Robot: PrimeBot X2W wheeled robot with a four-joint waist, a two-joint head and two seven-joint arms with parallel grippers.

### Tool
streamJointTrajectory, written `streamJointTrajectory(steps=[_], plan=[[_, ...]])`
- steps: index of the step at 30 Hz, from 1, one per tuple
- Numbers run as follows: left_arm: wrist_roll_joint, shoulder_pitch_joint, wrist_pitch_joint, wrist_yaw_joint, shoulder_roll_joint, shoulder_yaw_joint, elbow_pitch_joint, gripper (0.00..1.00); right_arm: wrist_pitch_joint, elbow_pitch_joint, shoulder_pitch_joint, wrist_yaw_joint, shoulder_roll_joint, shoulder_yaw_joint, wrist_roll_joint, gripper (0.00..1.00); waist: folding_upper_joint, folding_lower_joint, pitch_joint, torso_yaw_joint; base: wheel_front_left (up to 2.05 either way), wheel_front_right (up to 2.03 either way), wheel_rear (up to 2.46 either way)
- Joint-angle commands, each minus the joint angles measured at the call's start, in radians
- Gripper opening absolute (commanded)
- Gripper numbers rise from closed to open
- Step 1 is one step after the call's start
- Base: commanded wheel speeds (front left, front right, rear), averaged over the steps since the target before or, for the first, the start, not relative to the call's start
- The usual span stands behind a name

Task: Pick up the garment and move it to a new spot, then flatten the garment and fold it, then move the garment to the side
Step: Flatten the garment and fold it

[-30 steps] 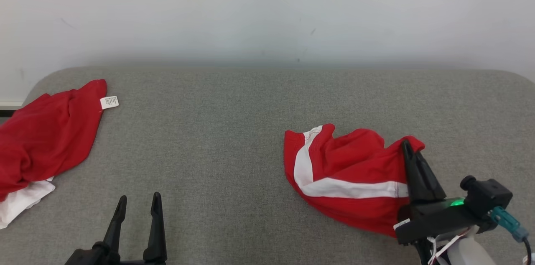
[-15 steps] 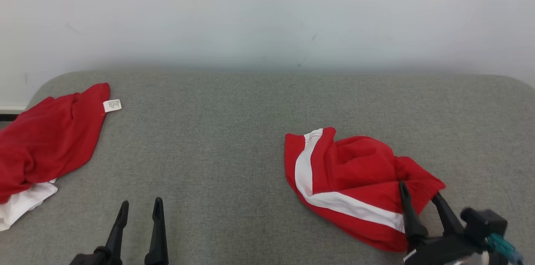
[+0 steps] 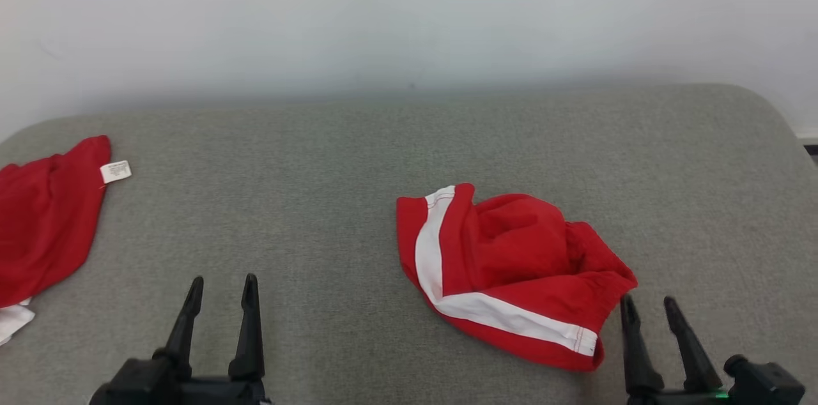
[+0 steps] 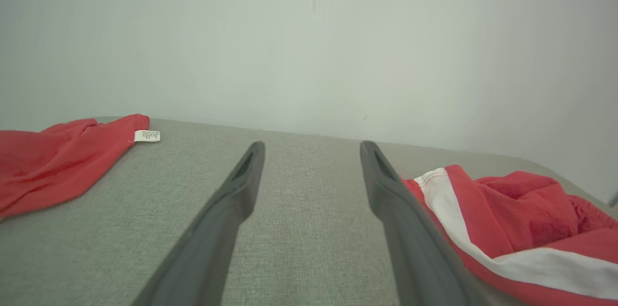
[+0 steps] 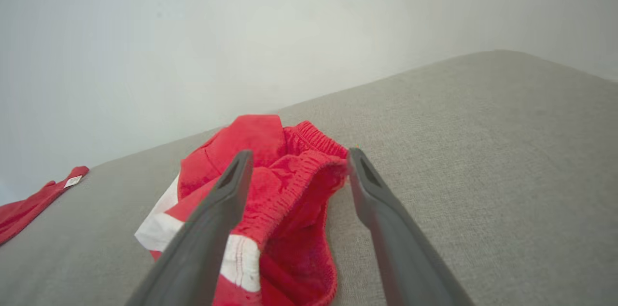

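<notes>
1. I am looking down through the head view at the garment (image 3: 511, 264) — red shorts with a white stripe (image 3: 441, 264). It is lying crumpled on the grey padded surface (image 3: 319, 200), right of the middle and nearer my edge than the wall (image 3: 409, 9).
2. The right gripper (image 3: 648, 298) is sitting at the lower right with its fingers spread wide and nothing between them. Its tips are pointing up just beside the garment's near right corner.
3. The right wrist view is giving me the detail more plainly than the head view. The gathered elastic waistband (image 5: 314, 134) is curling open toward that gripper, and red cloth is showing through the gap between the two fingers. Whether the finger on that view's left is brushing the fabric, I cannot tell.
4. The left gripper (image 3: 223, 278) is hovering at the lower left, jaws fully apart and empty, well apart from the garment.
5. The left wrist view is adding a low angle — the garment's striped edge is lying beside the finger on that view's right, partly hidden behind it.
6. A second red cloth (image 3: 45, 213) is lying at the surface's far left, a white label (image 3: 115, 171) at its far corner. The head view is also giving me a scrap of white fabric (image 3: 13, 319) under its near end.
</notes>
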Motion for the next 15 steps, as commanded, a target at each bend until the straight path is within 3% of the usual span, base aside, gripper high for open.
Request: streamJointTrajectory(steps=[1, 9, 15], plan=[[0.007, -0.023, -0.003, -0.001, 0.0, -0.001, 0.002, 1.0, -0.001, -0.016, 0.001, 0.001, 0.01, -0.005, -0.015, 1.0, 0.0, 0.0, 0.022, -0.027, 0.0, 0.0, 0.0], [0.034, -0.19, -0.003, -0.001, 0.027, -0.105, 0.085, 1.0, -0.001, -0.097, -0.032, 0.001, 0.061, -0.021, -0.046, 1.0, 0.0, 0.0, 0.072, -0.113, 0.0, 0.0, 0.0], [-0.006, -0.34, -0.003, 0.0, 0.067, -0.211, 0.295, 1.0, -0.001, -0.086, -0.056, 0.001, 0.071, 0.001, -0.051, 1.0, 0.0, 0.0, 0.107, -0.185, 0.0, 0.0, 0.0]])
